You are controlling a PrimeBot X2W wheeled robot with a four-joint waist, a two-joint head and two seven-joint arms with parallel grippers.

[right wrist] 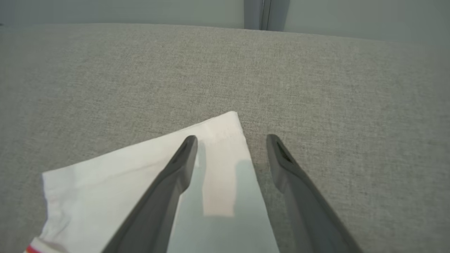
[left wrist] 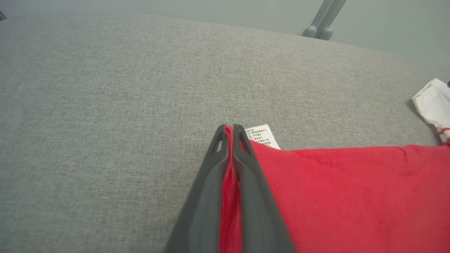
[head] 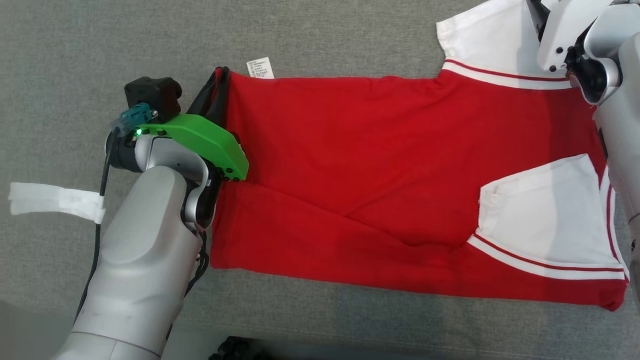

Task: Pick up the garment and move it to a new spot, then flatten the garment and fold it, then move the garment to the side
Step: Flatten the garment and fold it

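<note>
The garment (head: 360, 165) is a red shirt with white sleeves, lying flat and sideways on the grey surface (head: 320, 40). Its near half is partly folded over, and one white sleeve (head: 545, 210) rests on the red body. My left gripper (head: 220, 75) is shut on the garment's far left hem corner, beside a small white label (head: 260, 67). In the left wrist view red cloth (left wrist: 230, 182) runs pinched between the fingers (left wrist: 246, 182). My right gripper (right wrist: 230, 140) stands open above the far white sleeve (right wrist: 116, 175), its fingers straddling that sleeve's edge.
A strip of white tape (head: 55, 200) is stuck to my left arm's cable. A grey post (left wrist: 325, 17) stands beyond the surface's far edge. Grey fabric stretches free on the far side of the garment.
</note>
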